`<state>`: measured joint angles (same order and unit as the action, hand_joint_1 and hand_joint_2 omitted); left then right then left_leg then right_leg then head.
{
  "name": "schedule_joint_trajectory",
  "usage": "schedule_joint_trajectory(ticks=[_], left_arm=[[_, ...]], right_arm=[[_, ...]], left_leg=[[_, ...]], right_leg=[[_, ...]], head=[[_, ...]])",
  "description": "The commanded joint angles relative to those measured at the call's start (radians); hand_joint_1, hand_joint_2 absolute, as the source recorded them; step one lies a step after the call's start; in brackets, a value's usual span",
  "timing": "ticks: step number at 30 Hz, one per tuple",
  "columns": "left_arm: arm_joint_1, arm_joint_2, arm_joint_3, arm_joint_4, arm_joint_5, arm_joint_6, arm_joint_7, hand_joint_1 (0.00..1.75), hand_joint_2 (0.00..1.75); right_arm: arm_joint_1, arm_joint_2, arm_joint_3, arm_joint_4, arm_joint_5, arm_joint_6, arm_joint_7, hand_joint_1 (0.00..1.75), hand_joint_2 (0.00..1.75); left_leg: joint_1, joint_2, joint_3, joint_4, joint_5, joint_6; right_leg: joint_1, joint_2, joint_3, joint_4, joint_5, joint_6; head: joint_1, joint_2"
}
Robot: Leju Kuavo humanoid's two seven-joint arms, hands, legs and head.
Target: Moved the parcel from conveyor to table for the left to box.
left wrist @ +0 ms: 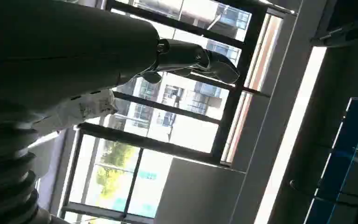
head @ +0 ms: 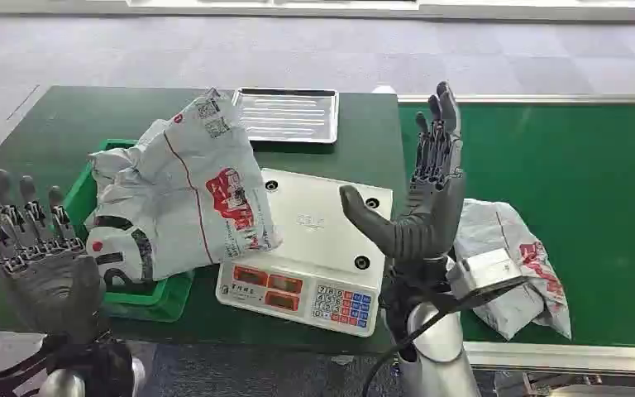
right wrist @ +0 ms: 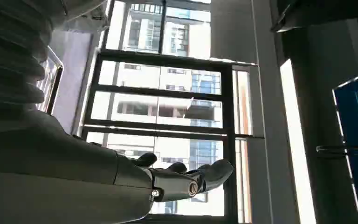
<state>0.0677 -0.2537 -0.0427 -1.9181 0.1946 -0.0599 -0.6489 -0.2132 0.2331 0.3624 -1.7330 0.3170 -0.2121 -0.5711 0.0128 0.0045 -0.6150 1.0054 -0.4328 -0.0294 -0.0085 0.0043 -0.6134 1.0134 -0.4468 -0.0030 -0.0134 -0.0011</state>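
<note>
Head view, L to R. Lower left of frame: left hand (head: 37, 248), raised, palm toward camera, fingers spread and upright, holding nothing. Just right of it, a green bin (head: 145, 299) on the dark green table (head: 50, 124); a big grey parcel (head: 186, 186) w/ red print and QR labels lies over the bin, its right edge draped onto the white scale (head: 318, 248). A second grey bag w/ black-and-red markings (head: 120, 252) sits in the bin under the big one. Scale is centre frame, red displays and coloured keypad along its near edge. Behind it, upper centre, a metal tray (head: 285, 114) lies flat on the table.

Right of centre: right hand (head: 426, 190), raised in front of the scale, fingers straight up, thumb stuck out to the left, nothing in it. Right part of frame: green conveyor belt (head: 595, 174) w/ another grey parcel w/ red print (head: 517, 265) lying on it, lower right, partly behind the right wrist.

Left wrist view: left hand (left wrist: 193, 58), fingers extended, empty, against windows. Right wrist view: right hand (right wrist: 182, 179) likewise extended, empty.
</note>
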Motion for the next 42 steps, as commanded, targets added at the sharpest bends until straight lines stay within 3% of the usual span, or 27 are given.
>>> schedule_joint_trajectory(ticks=[1,12,13,16,18,19,20,21,25,26,27,31,34,42], left_arm=[[-0.006,0.024,-0.009,0.026,0.003,0.000,0.003,0.00,1.75],[-0.002,0.022,-0.007,0.022,0.002,-0.003,0.004,0.00,1.75],[0.000,0.020,-0.004,0.020,-0.005,0.003,0.004,0.00,1.75],[0.027,-0.002,0.000,-0.005,-0.027,0.014,0.010,0.00,1.75],[0.030,0.001,-0.009,-0.004,-0.024,0.023,0.013,0.00,1.75],[0.027,0.005,-0.010,0.000,-0.022,0.031,0.014,0.00,1.75],[0.026,0.008,-0.010,0.002,-0.020,0.034,0.014,0.00,1.75],[0.032,0.016,-0.008,-0.003,-0.012,0.046,0.011,0.00,1.75],[0.040,0.031,0.002,-0.027,0.014,0.052,0.009,0.00,1.75],[0.039,0.034,0.003,-0.034,0.018,0.055,0.011,0.00,1.75],[0.037,0.035,0.004,-0.037,0.023,0.062,0.012,0.00,1.75],[0.043,0.041,-0.003,-0.045,0.027,0.087,0.008,0.00,1.75],[0.045,0.044,-0.005,-0.047,0.027,0.090,0.007,0.00,1.75],[0.059,0.049,-0.016,-0.051,0.027,0.109,-0.004,0.00,1.75]], right_arm=[[-0.019,-0.020,0.012,0.022,-0.001,0.002,0.001,0.00,1.75],[-0.027,-0.027,0.018,0.028,0.031,-0.006,0.019,0.00,1.75],[-0.039,-0.035,0.005,0.061,0.210,-0.096,0.126,0.00,1.75],[-0.114,-0.019,-0.131,0.234,0.966,-0.309,0.542,0.00,1.75],[-0.166,-0.040,-0.228,0.322,1.086,-0.292,0.604,0.00,1.75],[-0.223,-0.126,-0.217,0.408,1.254,-0.250,0.816,0.00,1.75],[-0.248,-0.137,-0.258,0.464,1.254,-0.264,0.795,0.00,1.75],[-0.329,-0.306,-0.119,0.583,1.254,-0.204,1.031,0.00,1.75],[-0.551,-0.457,-0.073,1.053,1.254,-0.214,1.166,0.00,1.75],[-0.591,-0.469,-0.097,1.157,1.254,-0.255,1.158,0.00,1.75],[-0.627,-0.489,-0.084,1.233,1.254,-0.217,1.191,0.00,1.75],[-0.693,-0.528,-0.086,1.383,1.254,-0.208,1.215,0.00,1.75],[-0.697,-0.533,-0.097,1.397,1.254,-0.203,1.214,0.00,1.75],[-0.731,-0.538,-0.088,1.455,1.254,-0.132,1.226,0.00,1.75]], left_leg=[[0.000,0.000,0.002,-0.001,0.000,0.001],[0.000,0.000,0.002,-0.001,0.000,0.001],[0.000,0.000,0.004,-0.002,-0.001,0.001],[0.000,0.001,0.003,-0.001,-0.001,0.001],[0.000,0.002,0.005,-0.002,0.000,0.002],[0.000,0.001,0.004,-0.002,0.000,0.001],[0.000,0.000,0.006,-0.002,0.001,0.002],[0.000,-0.001,0.004,-0.002,0.001,0.002],[-0.001,0.002,0.006,-0.001,0.000,0.003],[-0.001,0.003,0.007,-0.002,0.001,0.004],[-0.001,0.000,0.005,0.001,0.001,0.004],[-0.005,-0.011,0.002,0.002,0.004,0.007],[-0.005,-0.014,0.000,0.003,0.004,0.008],[-0.006,-0.012,0.000,0.003,0.002,0.008]], right_leg=[[0.000,0.000,0.003,-0.001,0.000,0.000],[0.000,0.000,0.002,-0.001,0.000,0.000],[0.000,0.000,0.004,-0.002,-0.001,0.000],[0.000,0.001,0.003,-0.001,0.000,0.000],[0.000,0.002,0.006,-0.003,0.001,0.001],[0.000,0.001,0.005,-0.003,0.001,0.001],[0.001,0.000,0.007,-0.005,0.002,0.001],[0.000,-0.002,0.006,-0.003,0.001,0.001],[0.000,0.003,0.008,-0.004,0.003,0.003],[0.000,0.004,0.009,-0.005,0.004,0.003],[0.000,0.001,0.008,-0.004,0.004,0.004],[-0.003,-0.009,0.008,-0.002,0.003,0.006],[-0.003,-0.014,0.007,-0.001,0.002,0.006],[-0.003,-0.011,0.005,0.000,0.002,0.007]], head=[[0.000,0.000],[0.000,0.000],[0.000,0.000],[0.000,0.000],[0.000,0.000],[0.000,0.000],[0.000,0.000],[0.000,0.000],[0.000,0.000],[0.000,0.000],[0.000,0.000],[0.000,0.000],[0.000,0.000],[0.000,0.000]])
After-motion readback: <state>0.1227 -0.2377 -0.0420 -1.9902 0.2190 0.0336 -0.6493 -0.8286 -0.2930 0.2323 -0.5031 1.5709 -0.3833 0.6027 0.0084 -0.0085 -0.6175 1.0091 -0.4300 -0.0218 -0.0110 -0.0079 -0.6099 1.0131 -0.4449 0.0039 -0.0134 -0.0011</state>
